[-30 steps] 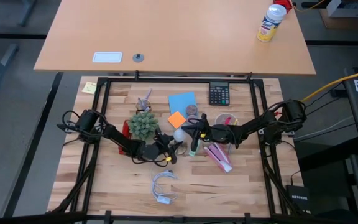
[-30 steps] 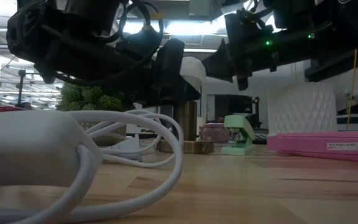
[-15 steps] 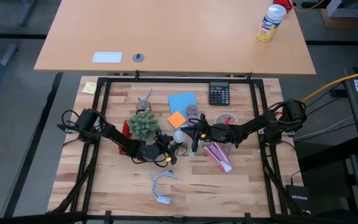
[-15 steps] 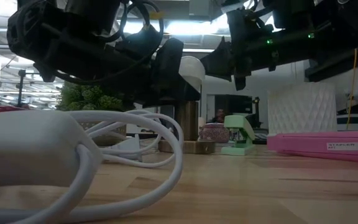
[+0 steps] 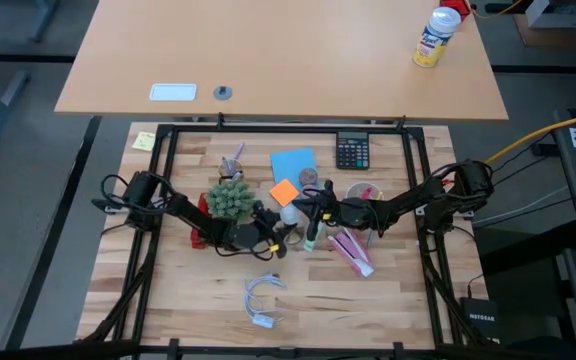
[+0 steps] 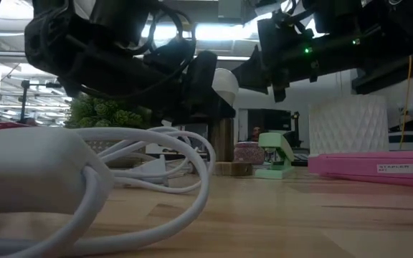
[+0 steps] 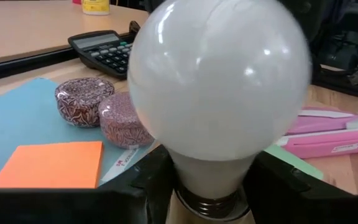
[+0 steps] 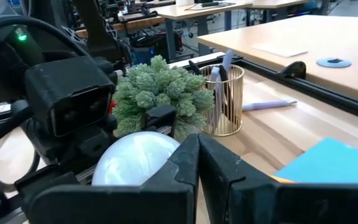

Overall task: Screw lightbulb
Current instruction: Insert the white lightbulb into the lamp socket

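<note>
Your left gripper [image 5: 271,234] has its jaws around the top of the wooden lamp stand, at the socket where the lightbulb's base sits, globe pointing up. The bulb is sitting near the middle of the desk [image 5: 178,290], above its surface, between your two grippers. Your right gripper [image 5: 299,212] is facing it from the other side with its jaws pressed together, tips just beside the globe; you cannot tell whether they are touching it. Past the bulb, two patterned round tins [image 7: 79,102], an orange sticky-note pad [image 7: 51,165] on blue paper and a calculator [image 7: 104,50] are lying. A green succulent [image 8: 160,93] is standing behind your left arm, beside a gold wire pen cup [image 8: 222,99]
</note>
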Controlling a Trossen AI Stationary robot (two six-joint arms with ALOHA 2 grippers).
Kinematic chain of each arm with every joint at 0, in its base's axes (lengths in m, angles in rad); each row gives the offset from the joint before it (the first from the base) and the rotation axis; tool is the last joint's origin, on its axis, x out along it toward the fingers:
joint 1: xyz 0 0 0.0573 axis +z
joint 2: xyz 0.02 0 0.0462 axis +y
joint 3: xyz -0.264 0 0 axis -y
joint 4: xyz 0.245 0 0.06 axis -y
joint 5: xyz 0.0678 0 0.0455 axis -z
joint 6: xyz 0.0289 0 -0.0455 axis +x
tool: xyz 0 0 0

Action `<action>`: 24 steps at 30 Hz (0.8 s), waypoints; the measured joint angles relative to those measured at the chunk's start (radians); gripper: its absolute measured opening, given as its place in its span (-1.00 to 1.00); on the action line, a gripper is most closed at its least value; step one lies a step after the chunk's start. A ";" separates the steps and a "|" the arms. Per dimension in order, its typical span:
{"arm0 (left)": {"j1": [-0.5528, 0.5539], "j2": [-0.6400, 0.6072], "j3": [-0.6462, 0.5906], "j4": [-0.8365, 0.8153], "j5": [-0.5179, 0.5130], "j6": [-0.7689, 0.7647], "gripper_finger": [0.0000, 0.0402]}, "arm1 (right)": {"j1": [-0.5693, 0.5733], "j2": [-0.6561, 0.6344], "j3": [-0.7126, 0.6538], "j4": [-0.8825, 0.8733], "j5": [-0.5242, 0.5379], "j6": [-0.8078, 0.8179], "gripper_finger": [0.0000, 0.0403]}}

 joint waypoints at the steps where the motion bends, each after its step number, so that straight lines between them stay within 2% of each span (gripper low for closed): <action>1: 0.003 0.001 0.000 0.000 0.002 0.000 -0.15 | 0.000 0.000 0.000 0.000 0.000 -0.008 -0.92; 12: 0.005 -0.002 -0.002 0.000 -0.008 0.011 0.18 | 0.001 0.000 0.000 -0.001 0.001 -0.011 -0.92; 19: -0.022 -0.008 -0.003 0.049 -0.026 0.180 0.21 | 0.007 0.007 -0.003 -0.033 -0.011 -0.012 -0.92; 24: -0.033 -0.010 -0.003 0.057 -0.029 0.198 0.21 | 0.005 0.004 -0.002 -0.035 0.000 -0.012 -0.92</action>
